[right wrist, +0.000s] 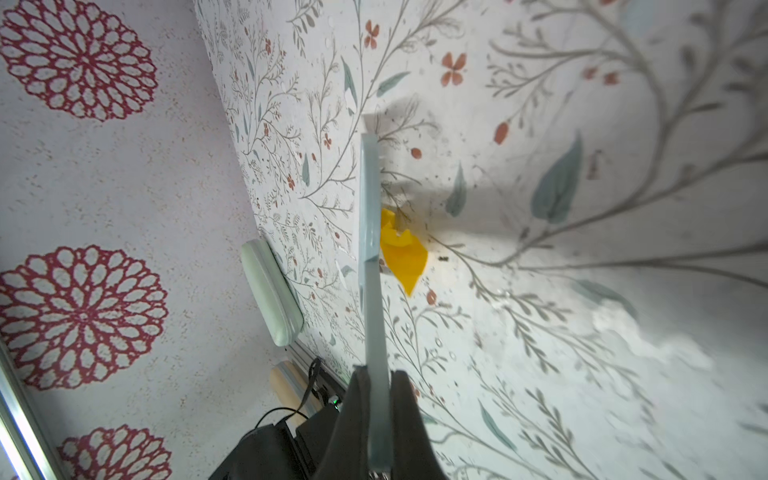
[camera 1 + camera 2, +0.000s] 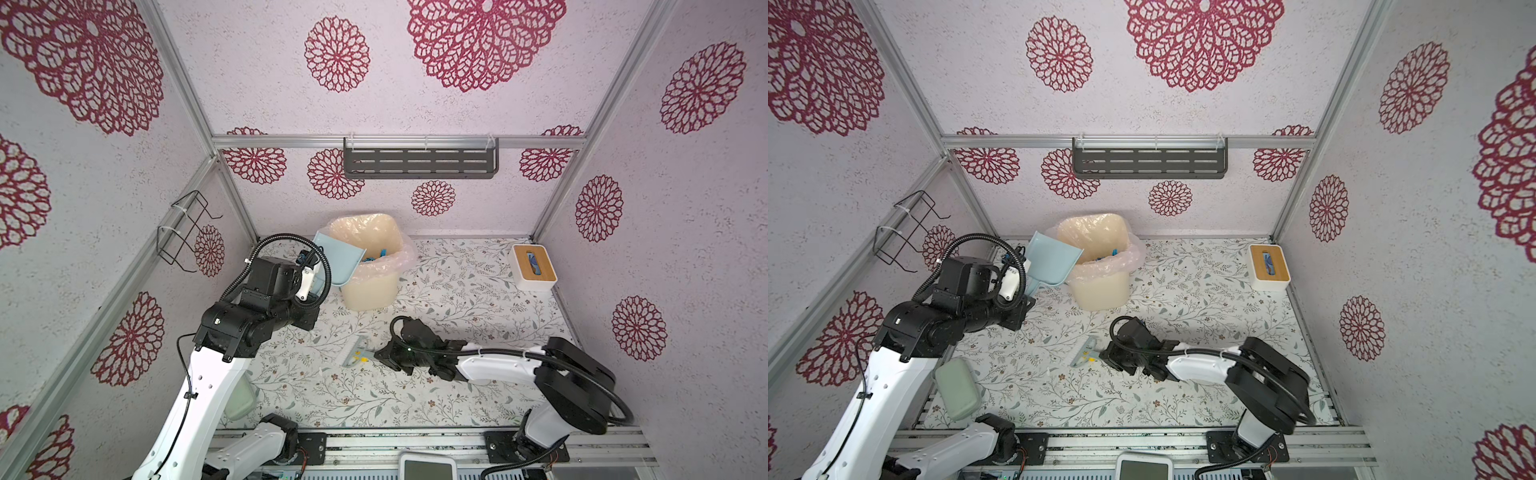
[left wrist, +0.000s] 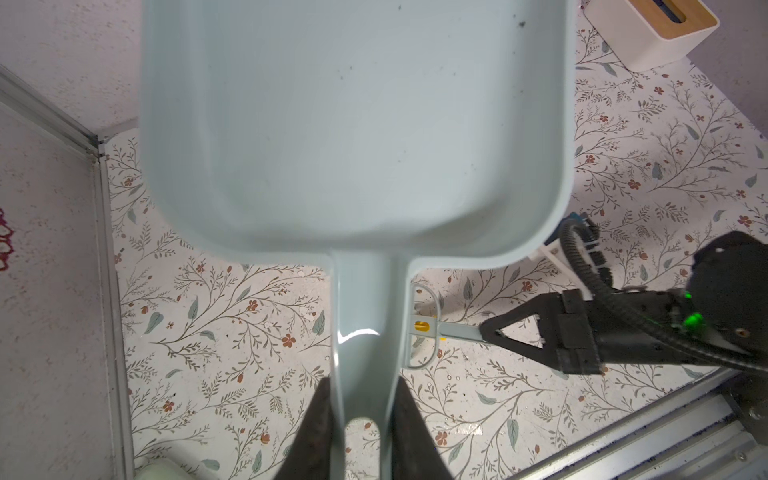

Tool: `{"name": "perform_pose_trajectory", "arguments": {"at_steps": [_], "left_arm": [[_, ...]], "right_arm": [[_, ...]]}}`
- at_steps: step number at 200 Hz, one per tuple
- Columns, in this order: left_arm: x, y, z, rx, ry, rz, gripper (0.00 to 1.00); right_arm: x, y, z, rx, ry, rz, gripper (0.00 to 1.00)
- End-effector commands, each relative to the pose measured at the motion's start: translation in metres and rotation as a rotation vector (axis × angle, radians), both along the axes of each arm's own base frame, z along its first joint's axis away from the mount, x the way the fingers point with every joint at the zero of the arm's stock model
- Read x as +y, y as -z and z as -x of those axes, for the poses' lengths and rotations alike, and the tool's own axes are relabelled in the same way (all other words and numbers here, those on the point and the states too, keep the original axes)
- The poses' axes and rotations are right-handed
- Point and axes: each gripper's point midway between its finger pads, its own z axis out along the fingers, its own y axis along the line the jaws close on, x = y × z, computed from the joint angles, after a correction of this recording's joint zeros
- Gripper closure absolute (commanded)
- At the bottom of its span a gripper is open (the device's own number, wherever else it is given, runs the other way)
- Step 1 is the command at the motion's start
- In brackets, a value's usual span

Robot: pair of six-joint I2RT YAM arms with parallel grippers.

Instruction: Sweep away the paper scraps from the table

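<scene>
My left gripper [image 3: 362, 386] is shut on the handle of the pale blue dustpan [image 2: 338, 259] [image 3: 353, 124], which is held up beside the cream bin [image 2: 370, 286] with its lip over the bin's rim. The pan holds only dark specks. Blue paper scraps [image 2: 380, 254] [image 2: 1108, 253] lie inside the bin. At mid-table my right gripper [image 2: 376, 355] [image 1: 376, 374] is shut on the handle of a small pale blue brush [image 2: 355, 351] [image 1: 370, 232]. The brush rests on the table [image 2: 457, 299]. One yellow scrap [image 1: 405, 253] [image 2: 360, 355] lies against the brush head.
A white tissue box with a wooden lid [image 2: 534, 266] stands at the back right. A pale green pad [image 2: 957, 388] lies at the front left edge. A grey shelf [image 2: 419, 160] hangs on the rear wall, a wire rack [image 2: 187, 232] on the left wall.
</scene>
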Motion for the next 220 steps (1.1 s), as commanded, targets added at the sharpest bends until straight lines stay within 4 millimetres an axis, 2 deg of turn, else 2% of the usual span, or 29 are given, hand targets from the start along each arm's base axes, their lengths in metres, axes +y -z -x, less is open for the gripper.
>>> {"name": "perform_pose_trajectory", "arguments": {"at_steps": [1,17,37,63,79,94,122,158,200,220], "left_arm": [[-0.005,-0.009,-0.001,-0.016,0.009,0.036,1.0],[-0.008,-0.006,-0.002,-0.005,0.013,0.04,1.0],[-0.012,-0.003,-0.001,0.008,0.022,0.043,1.0],[-0.019,0.002,0.001,0.033,0.034,0.051,1.0],[-0.025,0.008,0.003,0.052,0.044,0.053,1.0],[-0.03,0.014,0.004,0.073,0.053,0.054,1.0],[-0.037,0.021,0.01,0.095,0.062,0.066,1.0],[-0.043,0.028,0.024,0.119,0.089,0.08,1.0],[-0.048,0.041,0.046,0.178,0.115,0.066,1.0],[-0.051,0.047,0.056,0.202,0.126,0.063,1.0]], "right_arm": [[-0.013,-0.022,0.0,-0.072,-0.024,0.053,1.0],[0.004,-0.044,-0.001,-0.119,-0.098,0.025,1.0],[0.029,-0.055,-0.001,-0.154,-0.185,0.003,1.0],[0.049,-0.042,-0.001,-0.142,-0.259,-0.009,1.0],[0.054,-0.029,0.003,-0.129,-0.311,0.006,1.0],[0.05,-0.016,0.006,-0.118,-0.338,0.041,1.0],[0.028,0.005,0.008,-0.081,-0.323,0.086,1.0],[-0.009,0.013,0.013,-0.061,-0.343,0.183,1.0],[-0.074,0.023,0.028,0.015,-0.346,0.292,1.0],[-0.109,0.019,0.034,0.04,-0.336,0.345,1.0]]}}
